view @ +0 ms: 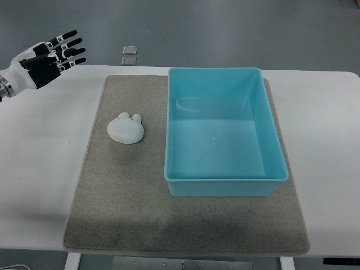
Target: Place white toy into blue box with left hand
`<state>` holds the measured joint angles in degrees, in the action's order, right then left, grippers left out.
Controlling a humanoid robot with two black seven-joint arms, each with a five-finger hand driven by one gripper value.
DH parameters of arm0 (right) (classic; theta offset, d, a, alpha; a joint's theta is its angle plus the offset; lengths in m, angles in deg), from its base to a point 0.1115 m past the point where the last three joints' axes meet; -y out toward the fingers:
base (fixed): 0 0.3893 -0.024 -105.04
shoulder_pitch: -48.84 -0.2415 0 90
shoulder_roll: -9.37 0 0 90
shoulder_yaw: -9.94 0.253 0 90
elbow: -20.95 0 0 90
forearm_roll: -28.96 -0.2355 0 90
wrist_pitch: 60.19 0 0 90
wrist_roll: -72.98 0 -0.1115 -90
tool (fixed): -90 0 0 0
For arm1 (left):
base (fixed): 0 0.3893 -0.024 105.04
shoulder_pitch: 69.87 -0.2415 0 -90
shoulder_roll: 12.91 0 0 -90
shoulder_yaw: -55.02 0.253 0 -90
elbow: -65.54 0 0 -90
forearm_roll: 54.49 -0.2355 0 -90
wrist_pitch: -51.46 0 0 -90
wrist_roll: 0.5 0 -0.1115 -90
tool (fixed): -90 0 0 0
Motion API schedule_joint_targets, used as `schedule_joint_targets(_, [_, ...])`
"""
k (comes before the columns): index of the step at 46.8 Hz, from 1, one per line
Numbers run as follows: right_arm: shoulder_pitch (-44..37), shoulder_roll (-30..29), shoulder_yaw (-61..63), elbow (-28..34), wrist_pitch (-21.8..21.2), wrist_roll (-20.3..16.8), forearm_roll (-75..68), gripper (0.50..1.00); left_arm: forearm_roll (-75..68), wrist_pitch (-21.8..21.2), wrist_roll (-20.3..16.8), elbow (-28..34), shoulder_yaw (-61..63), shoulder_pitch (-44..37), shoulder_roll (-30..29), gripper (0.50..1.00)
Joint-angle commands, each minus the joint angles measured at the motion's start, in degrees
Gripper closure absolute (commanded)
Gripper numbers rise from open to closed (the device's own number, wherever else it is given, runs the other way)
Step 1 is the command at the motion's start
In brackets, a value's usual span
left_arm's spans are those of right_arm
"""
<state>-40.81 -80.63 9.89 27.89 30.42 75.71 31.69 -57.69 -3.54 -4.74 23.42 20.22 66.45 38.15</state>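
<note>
White toy (126, 128) on mat, left hand (49, 57) spread, empty

text: none legible | labels: none | brands: none | numbers: none

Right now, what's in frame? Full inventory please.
toy: 1, white, on the mat, left of the box, apart from it
box: 1, light blue, empty, open top, on the mat's right half
mat: 1, grey-brown, lying across the middle of the table
table: 1, white, under everything
small squares: 2, grey, on the floor beyond the table's far edge
floor: grey, beyond the table
left hand: 1, white and black, upper left corner, fingers spread, holding nothing
right hand: not in view
</note>
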Motion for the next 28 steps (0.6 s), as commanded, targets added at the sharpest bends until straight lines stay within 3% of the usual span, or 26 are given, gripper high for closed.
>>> schedule_joint_targets(1, [0.00, 0.00, -0.03, 0.00, 0.01, 0.00, 0.00, 0.564, -6.19, 0.00, 0.02, 0.20, 0.34, 1.40, -0.17, 0.506])
schedule_joint_targets(13, [0.00, 0.00, 0.06, 0.00, 0.01, 0.00, 0.00, 0.564, -25.88, 0.00, -0.51, 0.72, 0.52, 4.04, -0.96, 0.506])
schedule_joint_targets(22, [0.00, 0.00, -0.03, 0.00, 0.01, 0.00, 0.00, 0.564, -35.20, 0.00, -5.78, -1.82, 0.52, 4.04, -2.10, 0.506])
schedule_joint_targets(28, [0.00, 0.00, -0.03, 0.00, 0.01, 0.00, 0.00, 0.564, -40.38, 0.00, -7.10, -5.25, 0.43, 3.78, -4.12, 0.508])
